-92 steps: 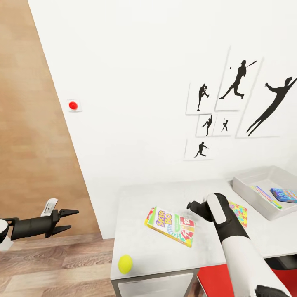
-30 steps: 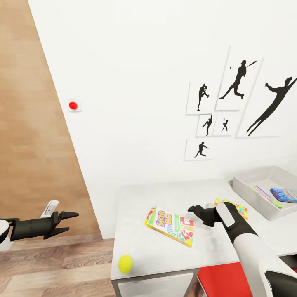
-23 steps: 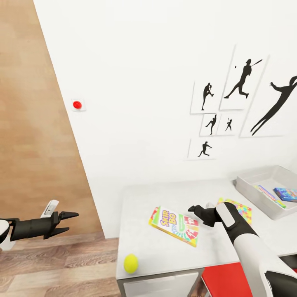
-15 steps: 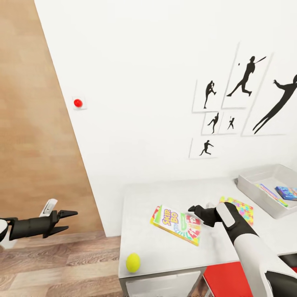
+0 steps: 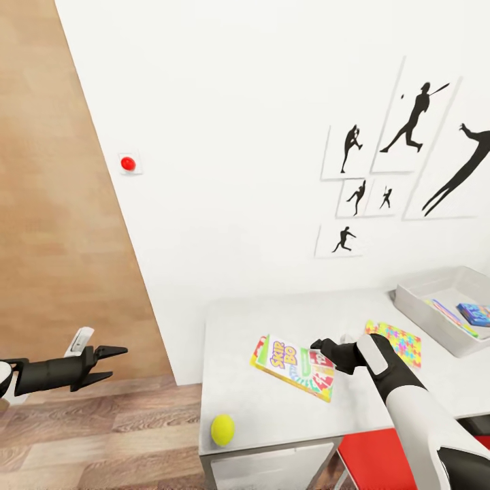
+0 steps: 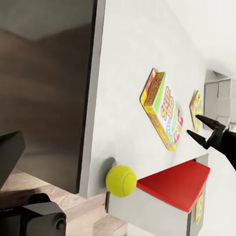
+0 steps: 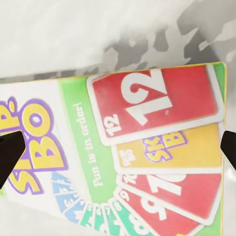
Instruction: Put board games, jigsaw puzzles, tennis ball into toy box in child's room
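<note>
A white, green and yellow lid with red cards is seen on the board game [image 5: 295, 367]. The tennis ball [image 5: 222, 430] is neon yellow; the jigsaw puzzle [image 5: 396, 341] is patterned in multicoloured pieces.

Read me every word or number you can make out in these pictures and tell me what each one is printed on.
"SKIP BO": board game lid.
"12": red card on the lid.
"Fun is in order!": green stripe on the lid.
Print on the blue box in the toy box: too small to read.
</note>
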Available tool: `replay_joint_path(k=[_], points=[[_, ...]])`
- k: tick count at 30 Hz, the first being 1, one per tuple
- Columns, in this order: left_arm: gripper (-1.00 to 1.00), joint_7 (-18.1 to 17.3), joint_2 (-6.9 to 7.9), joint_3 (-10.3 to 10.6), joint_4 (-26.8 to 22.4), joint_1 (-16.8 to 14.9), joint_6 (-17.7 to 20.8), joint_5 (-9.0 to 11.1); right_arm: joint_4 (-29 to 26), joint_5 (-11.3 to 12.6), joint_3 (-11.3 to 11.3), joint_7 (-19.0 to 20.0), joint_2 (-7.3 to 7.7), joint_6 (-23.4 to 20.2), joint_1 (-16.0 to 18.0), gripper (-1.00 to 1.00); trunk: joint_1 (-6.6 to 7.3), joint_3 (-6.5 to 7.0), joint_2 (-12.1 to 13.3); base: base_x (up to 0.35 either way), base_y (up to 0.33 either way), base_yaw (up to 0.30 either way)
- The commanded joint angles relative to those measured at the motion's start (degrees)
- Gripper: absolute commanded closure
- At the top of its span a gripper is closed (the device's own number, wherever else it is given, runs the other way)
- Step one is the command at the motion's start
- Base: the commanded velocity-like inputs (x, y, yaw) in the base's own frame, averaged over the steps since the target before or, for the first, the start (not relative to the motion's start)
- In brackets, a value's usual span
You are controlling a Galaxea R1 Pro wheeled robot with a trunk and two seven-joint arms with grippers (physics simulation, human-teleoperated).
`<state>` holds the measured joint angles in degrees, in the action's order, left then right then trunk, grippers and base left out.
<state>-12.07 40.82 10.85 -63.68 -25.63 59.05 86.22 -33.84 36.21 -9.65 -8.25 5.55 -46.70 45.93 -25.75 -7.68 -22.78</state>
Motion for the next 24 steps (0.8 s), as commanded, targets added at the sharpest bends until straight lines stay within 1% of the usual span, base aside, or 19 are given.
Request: replay_joint_path(k=[1,24], points=[[-1.00,-0.59,0.05,0.14,0.05,-0.09,0.02,-0.44,-0.08,0.61,-0.11,-0.54,-0.01,-0.21,0.04,-1.00,-0.03,-0.22,-0.14,0.000,0.000,0.000],[-1.00,-0.59,0.05,0.06,0.07,-0.09,0.02,-0.44,-0.08,0.59,-0.19,-0.54,-0.01,0.32,-0.13,-1.00,-0.03,-2.36,-0.14,0.000,0.000,0.000]])
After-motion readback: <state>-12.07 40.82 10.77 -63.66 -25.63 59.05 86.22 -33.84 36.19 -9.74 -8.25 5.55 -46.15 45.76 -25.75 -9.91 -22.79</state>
